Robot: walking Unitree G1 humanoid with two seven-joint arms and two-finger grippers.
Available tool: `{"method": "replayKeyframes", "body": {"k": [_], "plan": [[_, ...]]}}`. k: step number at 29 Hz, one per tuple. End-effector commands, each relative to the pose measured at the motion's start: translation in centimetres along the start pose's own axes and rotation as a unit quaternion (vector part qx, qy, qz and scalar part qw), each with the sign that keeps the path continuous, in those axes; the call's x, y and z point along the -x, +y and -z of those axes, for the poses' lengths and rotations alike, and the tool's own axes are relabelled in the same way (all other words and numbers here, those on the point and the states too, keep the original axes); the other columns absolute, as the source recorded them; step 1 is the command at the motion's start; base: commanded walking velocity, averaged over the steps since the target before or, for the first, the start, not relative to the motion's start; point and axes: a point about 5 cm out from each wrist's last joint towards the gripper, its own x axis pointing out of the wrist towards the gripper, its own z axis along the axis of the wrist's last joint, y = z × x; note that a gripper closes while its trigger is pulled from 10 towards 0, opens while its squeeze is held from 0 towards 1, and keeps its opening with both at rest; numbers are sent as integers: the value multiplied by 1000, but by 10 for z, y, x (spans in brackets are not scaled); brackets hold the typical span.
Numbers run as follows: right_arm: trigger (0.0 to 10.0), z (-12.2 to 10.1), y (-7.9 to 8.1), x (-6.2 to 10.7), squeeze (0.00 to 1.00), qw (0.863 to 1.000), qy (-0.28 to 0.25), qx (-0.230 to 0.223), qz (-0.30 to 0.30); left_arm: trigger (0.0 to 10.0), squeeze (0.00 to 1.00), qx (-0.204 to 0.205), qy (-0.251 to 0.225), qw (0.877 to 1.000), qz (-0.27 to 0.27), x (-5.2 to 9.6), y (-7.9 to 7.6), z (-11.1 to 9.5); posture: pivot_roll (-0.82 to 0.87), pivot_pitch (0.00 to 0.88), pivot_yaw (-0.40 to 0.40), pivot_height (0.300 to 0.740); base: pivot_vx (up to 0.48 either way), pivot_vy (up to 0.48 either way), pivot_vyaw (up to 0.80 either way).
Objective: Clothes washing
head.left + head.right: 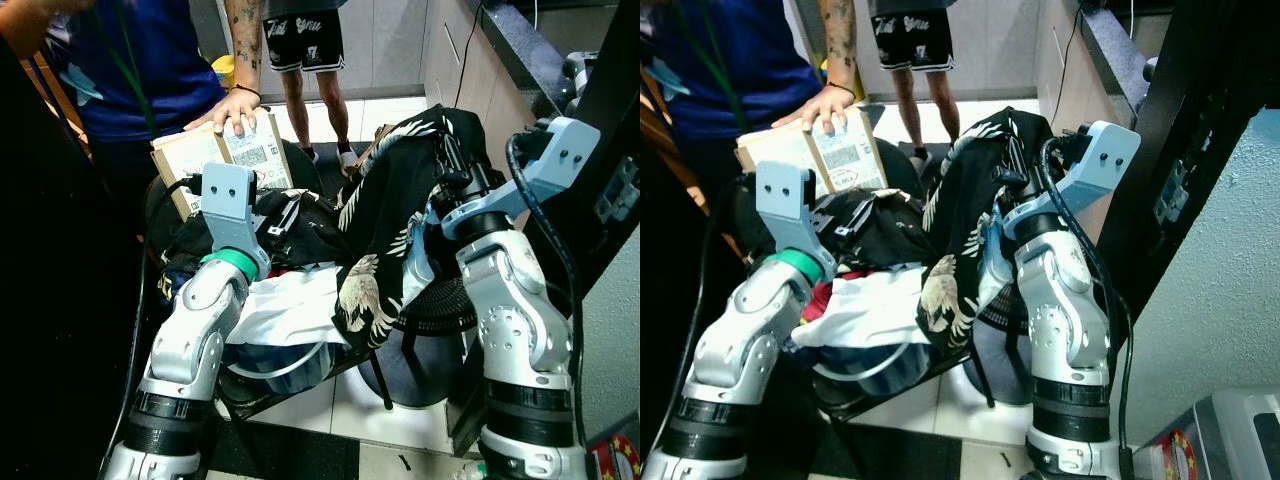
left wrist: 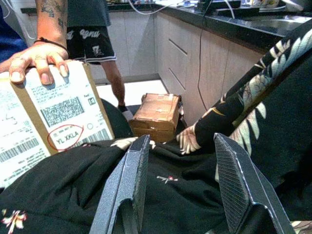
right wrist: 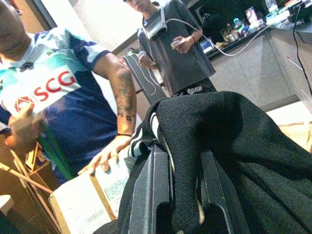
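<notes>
Pinching black fabric between its two fingers, the right gripper [image 3: 178, 195] holds up a black shirt with a pale leaf-and-bird print [image 1: 385, 240], which drapes down from the gripper over the right side of the clothes pile [image 1: 290, 290]. That pile is the landmark — dark garments, a white one and a bit of red heaped on what looks like a dark chair or basket frame; its exact form is hard to make out under the cloth.

At the left side of the pile the left gripper [image 2: 183, 187] hovers with its fingers spread apart, nothing between them, just above a black garment with small flower marks [image 2: 73, 190]. A silver left arm with a green ring at the wrist leads down to it.

Behind the pile, a flat cardboard package with shipping labels [image 1: 225, 155] leans upright, and a person's hand [image 1: 232, 110] rests on its top edge. That person wears a blue shirt and is cut off at the frame's edge. A second person in black shorts [image 1: 302, 40] stands farther back — seen from the waist down in the head views.

Beyond the pile, on the floor by the cabinet fronts, sits a taped brown carton [image 2: 156, 111]. A dark counter runs along the right, partly hidden by the right arm.
</notes>
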Motion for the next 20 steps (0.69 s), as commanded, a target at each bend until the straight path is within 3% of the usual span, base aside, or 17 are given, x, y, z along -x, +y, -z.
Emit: {"method": "replayKeyframes", "body": {"k": [1,8,9,12,15,18,19,20], "plan": [[10000,-7,7,-4,0,1000,-17,-4,-16,10000,0,-4,7,1000,-12,2,7,3,15,28,164,740,0,0,0],[10000,-3,7,-6,0,1000,-10,-6,-20,10000,0,1,5,1000,-19,6,6,5,35,12,141,740,0,0,0],[10000,-1,6,-7,0,1000,-5,-12,-20,10000,0,-13,7,1000,-21,7,5,4,73,4,103,740,0,0,0],[10000,-1,8,-14,0,999,-12,-12,-31,10000,0,-17,3,999,-47,11,14,2,71,17,102,740,0,0,0],[10000,-20,8,-28,0,998,-55,-12,-30,10000,0,-24,7,997,-68,15,21,5,98,20,66,740,0,0,0],[10000,-20,8,-28,0,998,-55,-12,-30,10000,0,-24,7,997,-68,15,21,5,98,20,66,740,0,0,0],[10000,-32,21,-34,0,994,-71,-41,-73,10000,0,-21,5,997,-73,18,23,4,96,19,64,740,0,0,0],[10000,-32,21,-34,0,994,-71,-41,-73,10000,0,-21,5,997,-73,18,23,4,96,19,64,740,0,0,0]]}}
